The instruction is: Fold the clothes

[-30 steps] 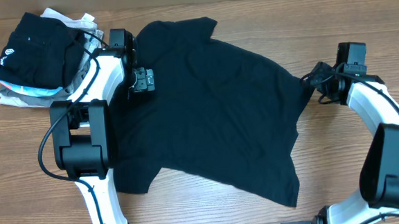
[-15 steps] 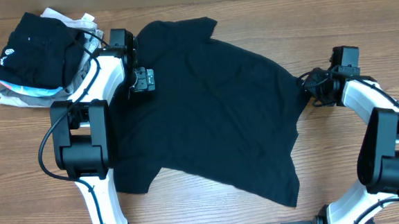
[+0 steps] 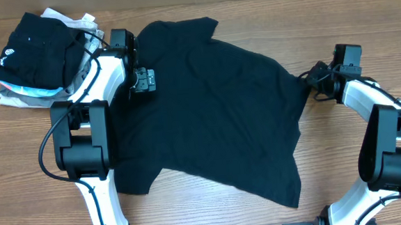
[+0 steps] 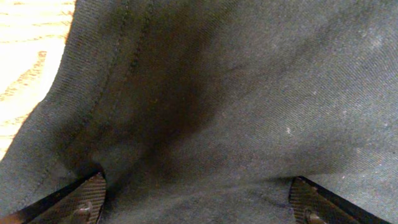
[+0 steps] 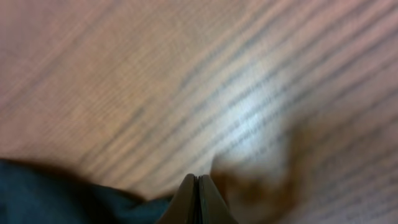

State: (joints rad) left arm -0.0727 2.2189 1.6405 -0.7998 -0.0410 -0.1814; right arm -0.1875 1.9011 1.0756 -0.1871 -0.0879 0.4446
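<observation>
The clothes are one black short-sleeved shirt (image 3: 214,111) spread flat across the wooden table (image 3: 362,19). My left gripper (image 3: 143,81) hovers over the shirt's upper left part, near the sleeve seam. In the left wrist view its jaws (image 4: 196,186) stand wide open with black fabric (image 4: 217,93) filling the gap between them. At the far right corner of the shirt's hem, my right gripper (image 3: 315,76) is shut. In the right wrist view the jaws (image 5: 197,179) are pressed together, and dark cloth (image 5: 50,196) runs into them from the lower left.
A stack of folded garments (image 3: 25,92) lies at the table's far left corner, topped by a folded black one with a round white logo (image 3: 7,56). Bare wood surrounds the shirt on the right and along the front edge.
My right gripper has slid left onto the far right corner of the shirt's hem and closed from open to shut. The left arm and the shirt have stayed where they were.
</observation>
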